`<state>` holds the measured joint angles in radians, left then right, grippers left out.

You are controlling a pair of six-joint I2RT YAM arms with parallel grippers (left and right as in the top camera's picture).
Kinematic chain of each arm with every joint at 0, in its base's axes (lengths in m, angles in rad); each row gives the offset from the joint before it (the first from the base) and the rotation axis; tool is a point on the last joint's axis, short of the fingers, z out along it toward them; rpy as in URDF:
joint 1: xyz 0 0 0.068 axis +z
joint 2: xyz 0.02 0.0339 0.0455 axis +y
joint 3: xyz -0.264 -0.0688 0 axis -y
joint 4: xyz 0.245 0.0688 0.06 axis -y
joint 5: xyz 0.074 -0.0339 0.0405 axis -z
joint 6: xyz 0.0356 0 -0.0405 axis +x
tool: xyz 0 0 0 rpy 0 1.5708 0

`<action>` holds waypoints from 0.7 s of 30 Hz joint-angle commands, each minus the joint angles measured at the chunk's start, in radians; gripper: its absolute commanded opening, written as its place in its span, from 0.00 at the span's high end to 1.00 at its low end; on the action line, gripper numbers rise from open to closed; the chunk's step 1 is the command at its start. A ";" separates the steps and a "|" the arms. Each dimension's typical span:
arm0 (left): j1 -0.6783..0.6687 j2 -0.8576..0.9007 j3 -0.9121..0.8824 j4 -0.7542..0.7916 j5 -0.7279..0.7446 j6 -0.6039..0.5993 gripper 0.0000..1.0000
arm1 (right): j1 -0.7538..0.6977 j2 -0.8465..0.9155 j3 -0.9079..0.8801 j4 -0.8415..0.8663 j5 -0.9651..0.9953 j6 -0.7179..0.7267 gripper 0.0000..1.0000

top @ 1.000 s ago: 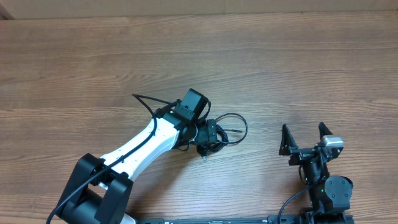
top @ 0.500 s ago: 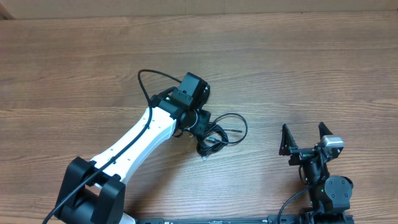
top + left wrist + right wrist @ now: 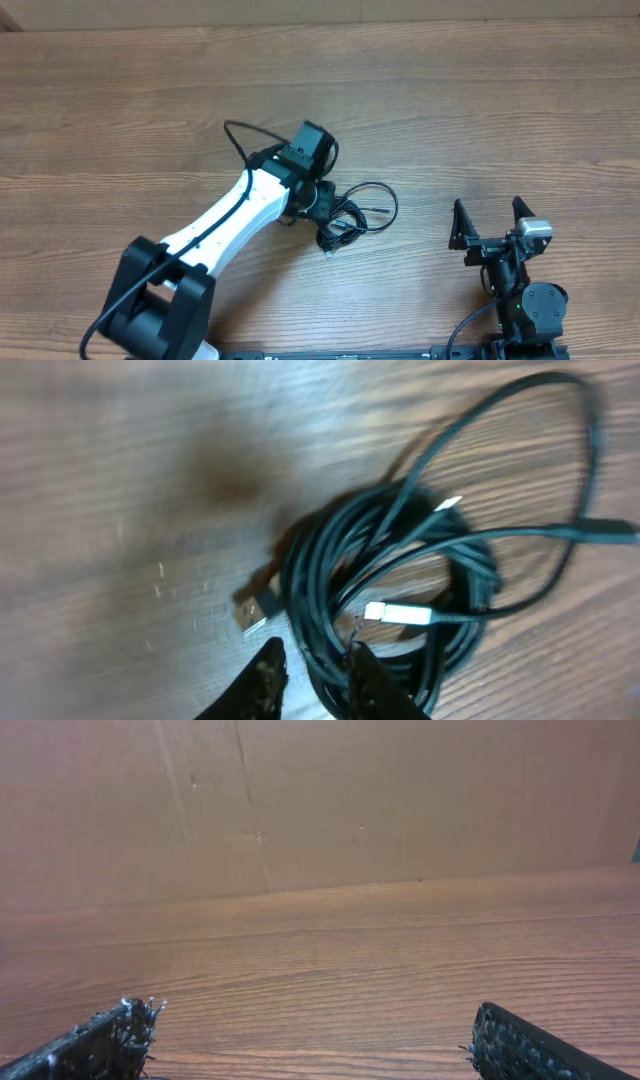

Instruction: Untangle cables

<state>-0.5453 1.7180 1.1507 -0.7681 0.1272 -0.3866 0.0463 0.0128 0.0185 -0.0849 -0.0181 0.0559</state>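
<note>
The cables (image 3: 400, 590), a light, limp coil on the tabletop (image 3: 450, 100), lie under the left gripper (image 3: 315, 652), its fingers (image 3: 262, 685) part open above edge strands, though a plug end probably pulls freer; the right gripper (image 3: 489, 206), well right of it, gapes empty.

No legible text or labels.

Soft, even light covers the table (image 3: 480, 100). The overhead view is sharp, with only faint shadows. The left wrist view is dimmer and blurred. The cables (image 3: 305, 585) smear toward the right edge, and a dark shadow lies on the wood at upper left. The right wrist view is warm and slightly soft, with its fingers (image 3: 100, 1045) out of focus.
</note>
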 commanded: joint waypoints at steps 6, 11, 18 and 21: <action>-0.004 0.073 -0.019 -0.020 0.043 -0.324 0.62 | -0.002 -0.010 -0.011 0.003 0.008 -0.002 0.00; -0.037 0.124 -0.019 -0.012 0.054 -0.346 0.50 | -0.002 -0.010 -0.011 0.003 0.008 -0.002 0.00; -0.105 0.190 -0.019 0.030 0.045 -0.354 0.96 | -0.002 -0.010 -0.011 0.003 0.008 -0.001 0.00; -0.105 0.189 -0.018 0.031 0.019 -0.332 0.96 | -0.002 -0.010 -0.011 0.003 0.008 -0.002 0.00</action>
<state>-0.6388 1.8740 1.1408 -0.7399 0.1616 -0.7303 0.0463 0.0128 0.0185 -0.0849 -0.0181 0.0555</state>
